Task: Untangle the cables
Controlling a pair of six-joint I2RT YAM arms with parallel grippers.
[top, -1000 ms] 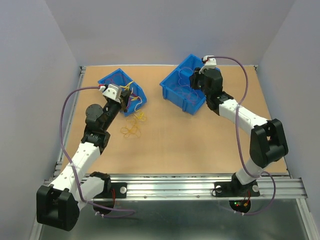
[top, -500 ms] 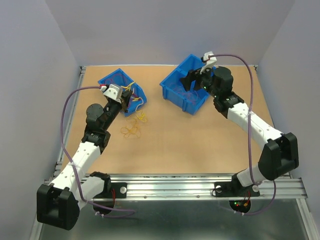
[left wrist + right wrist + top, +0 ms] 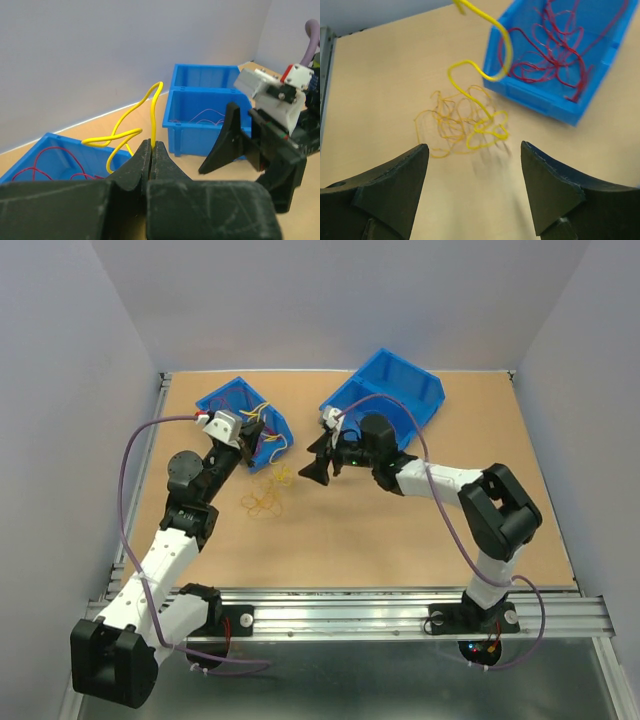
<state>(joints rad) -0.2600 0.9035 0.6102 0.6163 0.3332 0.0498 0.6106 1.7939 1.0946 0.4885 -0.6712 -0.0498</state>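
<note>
One yellow cable (image 3: 151,120) pinched in left jaws; right jaws agape.

a thin yellow wire (image 3: 504,45) curls from the top centre of the right wrist view down to loops at lower centre, its upper part pinched in the closed left gripper (image 3: 151,150). those loops touch a loose flat tangle of hair-thin orange wires (image 3: 442,125) at centre left on the tan tabletop (image 3: 380,75). curled red wires (image 3: 555,45) lie inside the blue plastic bin (image 3: 545,100) at upper right.

Nothing readable anywhere, far as I can tell; the little lit board (image 3: 480,649) at 5 o'clock is too tiny.
</note>
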